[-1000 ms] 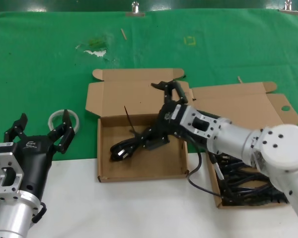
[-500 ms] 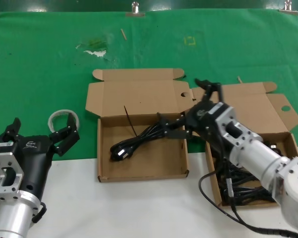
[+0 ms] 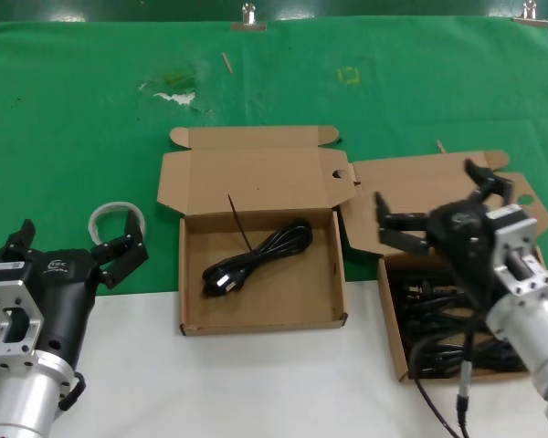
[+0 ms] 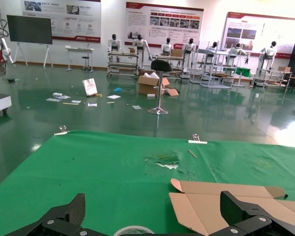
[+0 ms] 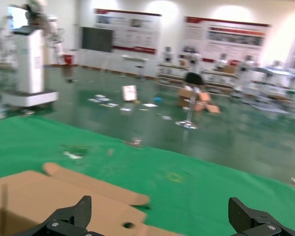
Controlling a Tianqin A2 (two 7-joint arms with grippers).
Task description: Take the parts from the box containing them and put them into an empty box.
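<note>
The wider squarish box (image 3: 292,297) lies open at the centre and holds one coiled black power cord (image 3: 256,258). The narrower longer box (image 3: 395,339) lies at the right with several black cords (image 3: 438,328) in it; its lid flap (image 3: 438,187) stands open behind. My right gripper (image 3: 438,203) is open and empty, above the back end of the narrower box. In the right wrist view it (image 5: 160,211) spans a brown lid flap (image 5: 49,196). My left gripper (image 3: 73,242) is open and empty at the left, apart from both boxes; it also shows in the left wrist view (image 4: 155,211).
A whitish tape ring (image 3: 110,219) lies on the green cloth (image 3: 91,119) just beyond my left gripper; it also shows in the left wrist view (image 4: 132,230). A white table strip (image 3: 256,383) runs along the front. Small scraps (image 3: 173,91) lie at the back.
My right gripper has let go of the cord in the squarish box and moved right, to above the narrower box. The cord now lies flat. The left arm has barely moved.
</note>
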